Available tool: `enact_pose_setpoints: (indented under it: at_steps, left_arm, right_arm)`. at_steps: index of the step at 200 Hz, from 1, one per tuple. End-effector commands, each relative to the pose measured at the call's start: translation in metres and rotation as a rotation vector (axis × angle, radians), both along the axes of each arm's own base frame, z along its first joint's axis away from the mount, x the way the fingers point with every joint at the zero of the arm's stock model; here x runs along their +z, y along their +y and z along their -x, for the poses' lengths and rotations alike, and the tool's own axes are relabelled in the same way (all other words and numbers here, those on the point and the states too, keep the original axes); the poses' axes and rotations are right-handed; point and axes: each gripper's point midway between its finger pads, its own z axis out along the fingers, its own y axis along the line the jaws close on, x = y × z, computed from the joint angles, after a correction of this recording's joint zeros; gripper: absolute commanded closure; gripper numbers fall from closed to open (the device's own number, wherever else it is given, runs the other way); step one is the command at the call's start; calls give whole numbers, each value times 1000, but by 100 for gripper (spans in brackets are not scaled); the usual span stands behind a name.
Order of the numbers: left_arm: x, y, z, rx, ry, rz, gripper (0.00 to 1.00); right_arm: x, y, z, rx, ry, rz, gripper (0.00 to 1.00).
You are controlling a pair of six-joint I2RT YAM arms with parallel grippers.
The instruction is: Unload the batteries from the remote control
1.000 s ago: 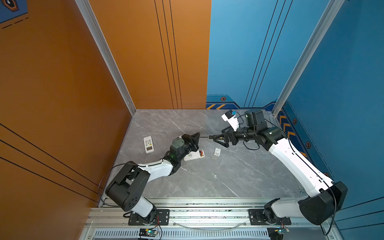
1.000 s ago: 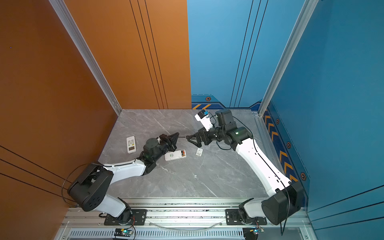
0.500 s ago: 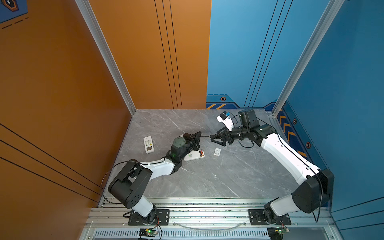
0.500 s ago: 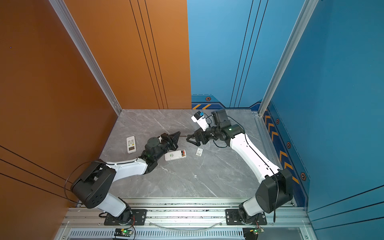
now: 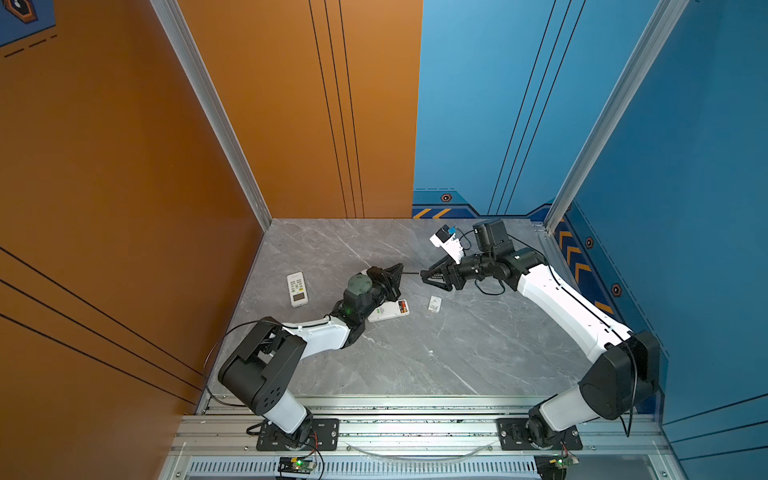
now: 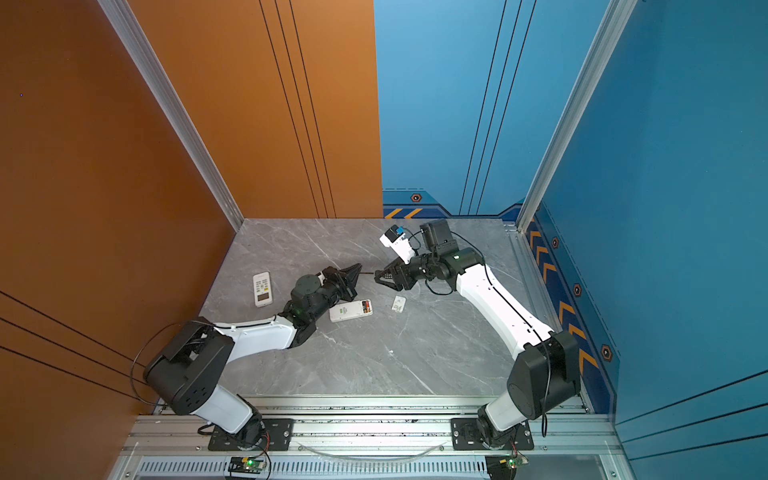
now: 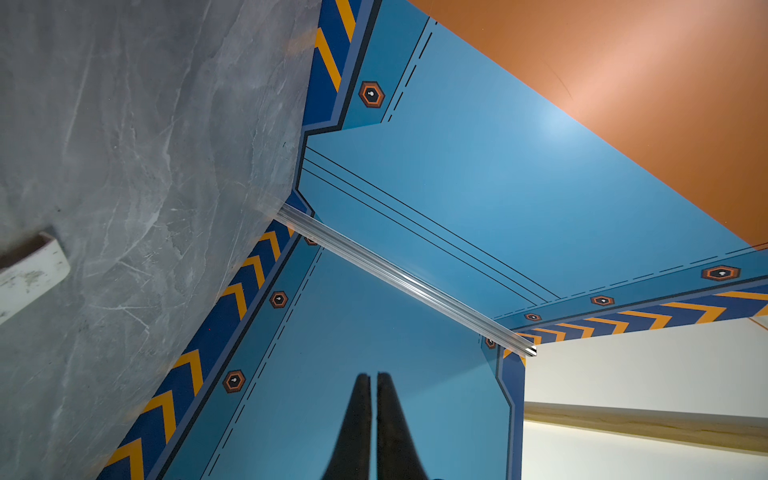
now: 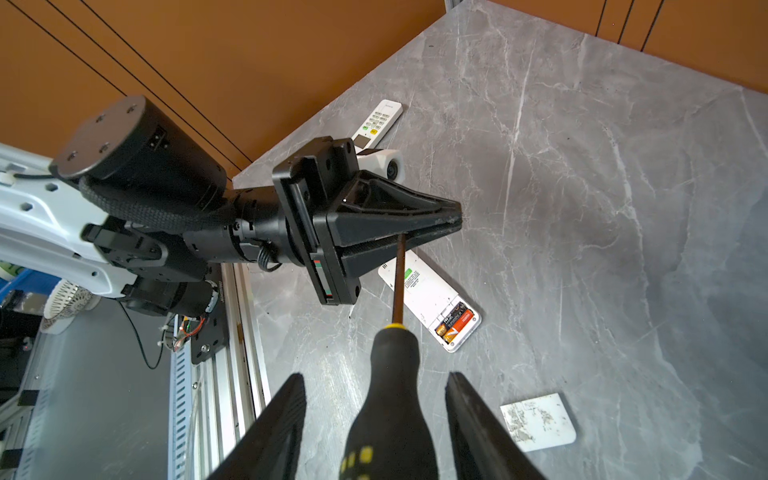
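Batteries: two AAA cells [image 8: 455,322], one black with a gold end and one orange-red, are lying side by side in the open bay at the 3 o'clock end of the white remote control [image 5: 384,312].
Remote: it is resting face down on the table [image 5: 457,353], at 5 o'clock of the left gripper [image 8: 457,220].
Handling (judged): the cells are looking light, rigid, smooth and prone to rolling, and are probably spring-seated. They are sitting low in the bay, so levering up an end and then pinching across mid-barrel is looking safest.
Left gripper: it is clamping fully closed on the shaft tip of the screwdriver [image 8: 390,407].
Right gripper [image 8: 374,376]: it is standing partly open around the black-and-yellow handle, with a gap showing on each side, so it is not gripping.
Cover: the white battery cover [image 5: 434,304] is lying at 3 o'clock of the remote, apart from it.
Views: the right wrist view is giving the cell colours and the handle gaps. The top views are giving the layout, including a second remote [image 5: 297,289] at 9 o'clock. The left wrist view is showing the pressed-together fingers [image 7: 357,415], the walls and part of the table.
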Motion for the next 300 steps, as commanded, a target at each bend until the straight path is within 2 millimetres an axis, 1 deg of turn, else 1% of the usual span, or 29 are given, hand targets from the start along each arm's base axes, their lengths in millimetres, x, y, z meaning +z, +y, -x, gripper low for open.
enact_pose_setpoints:
  at_steps: [1, 23, 68, 92, 93, 96, 105, 112, 123, 127, 130, 139, 149, 151, 162, 180, 196, 200, 206, 214, 220, 222, 241, 261, 272, 284, 289, 292, 300]
  left_arm:
    - [23, -9, -2, -10, 170, 363, 100]
    - [21, -10, -2, -14, 170, 356, 100]
    - [16, -14, 1, -31, 172, 333, 100]
    - [21, -15, 1, -44, 149, 319, 100]
    - [21, -15, 1, -45, 149, 318, 99]
    - [21, -15, 0, -48, 144, 312, 90]
    - [25, -12, -2, -55, 119, 292, 58]
    - [27, -8, -4, -65, 98, 267, 41]
    - [30, 10, -10, -67, 65, 212, 26]
    - [29, 19, -11, -68, 62, 185, 17]
    - [28, 26, -12, -66, 60, 158, 15]
    - [20, 49, -11, -78, 79, 59, 0]
    - [11, 78, -3, -77, 116, -53, 2]
    - [5, 82, -1, -80, 133, -83, 2]
    - [-2, 117, 10, -67, 171, -214, 2]
    - [-2, 163, 30, -52, 204, -391, 2]
    - [4, 185, 42, -73, 176, -573, 2]
    - [8, 189, 44, -86, 155, -647, 2]
    - [6, 194, 49, -119, 152, -766, 2]
    - [16, 195, 48, -175, 70, -929, 2]
    - [21, 189, 47, -237, -11, -1031, 2]
    - [30, 187, 45, -247, -50, -1062, 2]
    - [27, 172, 53, -456, -218, -1396, 1]
    - [5, 142, 70, -732, -459, -1663, 2]
    - [-12, 134, 79, -856, -555, -1787, 2]
    - [-27, 122, 91, -987, -685, -1847, 2]
    - [-28, 116, 95, -1027, -753, -1855, 2]
    - [-41, 114, 102, -1076, -774, -1853, 2]
    - [-53, 108, 110, -1144, -865, -1867, 1]
  right_arm:
    - [-2, 3, 1, 15, 13, 9, 49]
    - [-3, 2, -1, 5, 15, 13, 58]
    - [-1, 3, 0, -4, 60, 10, 87]
    - [-1, 0, 4, -26, 88, 18, 100]
    - [0, 0, 3, -28, 88, 18, 100]
    - [0, 0, 3, -38, 92, 19, 100]
    - [3, -2, 3, -65, 109, 16, 100]
    - [6, -3, 4, -97, 124, 14, 100]
    - [8, -11, 1, -179, 127, 52, 100]
    - [9, -15, 1, -211, 131, 65, 100]
    - [11, -18, 2, -234, 138, 74, 100]
    - [14, -28, 2, -316, 153, 90, 100]
    - [18, -41, 2, -410, 167, 112, 100]
    - [18, -44, 3, -426, 172, 118, 100]
    - [21, -58, 7, -507, 182, 142, 100]
    - [27, -68, 18, -583, 234, 134, 100]
    - [26, -74, 28, -632, 269, 172, 100]
    - [27, -75, 30, -645, 280, 181, 100]
    - [25, -77, 33, -666, 304, 195, 100]
    - [25, -76, 39, -672, 328, 208, 100]
    - [26, -73, 43, -670, 329, 219, 100]
    - [26, -72, 44, -672, 331, 222, 100]
    - [24, -66, 52, -690, 369, 253, 100]
    - [11, -60, 59, -726, 442, 297, 100]
    - [3, -57, 61, -763, 500, 300, 100]
    - [-2, -52, 62, -790, 554, 293, 100]
    - [-4, -50, 63, -798, 574, 294, 100]
    - [-6, -49, 63, -803, 585, 297, 100]
    - [-10, -46, 63, -812, 610, 305, 100]
